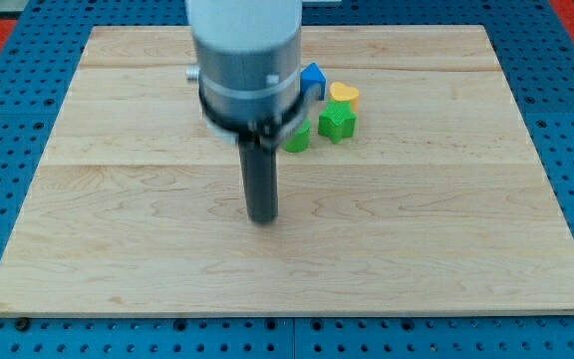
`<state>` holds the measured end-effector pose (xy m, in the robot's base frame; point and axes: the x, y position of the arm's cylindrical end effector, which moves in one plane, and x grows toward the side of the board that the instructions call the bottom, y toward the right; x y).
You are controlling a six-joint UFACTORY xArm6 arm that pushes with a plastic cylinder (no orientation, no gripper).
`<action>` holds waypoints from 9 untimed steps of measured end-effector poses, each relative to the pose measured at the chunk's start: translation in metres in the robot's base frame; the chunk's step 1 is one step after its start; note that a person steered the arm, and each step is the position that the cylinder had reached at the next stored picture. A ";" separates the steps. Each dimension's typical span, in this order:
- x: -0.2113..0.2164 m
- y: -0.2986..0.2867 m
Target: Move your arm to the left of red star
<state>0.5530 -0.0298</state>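
No red star shows in the camera view; the arm's grey body hides part of the board near the block cluster. My tip (262, 219) rests on the wooden board (118, 249) near its middle, below and to the left of the blocks. A blue block (314, 80), a yellow heart (344, 94), a green star (336, 123) and a second green block (296, 138), partly hidden by the arm, sit close together toward the view's top, right of the arm.
The board lies on a blue perforated table (8, 120). The arm's wide grey body (245, 55) covers the top middle of the board.
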 end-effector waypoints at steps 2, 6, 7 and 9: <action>0.020 -0.027; 0.040 -0.240; -0.058 -0.182; -0.008 -0.064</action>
<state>0.5446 -0.0936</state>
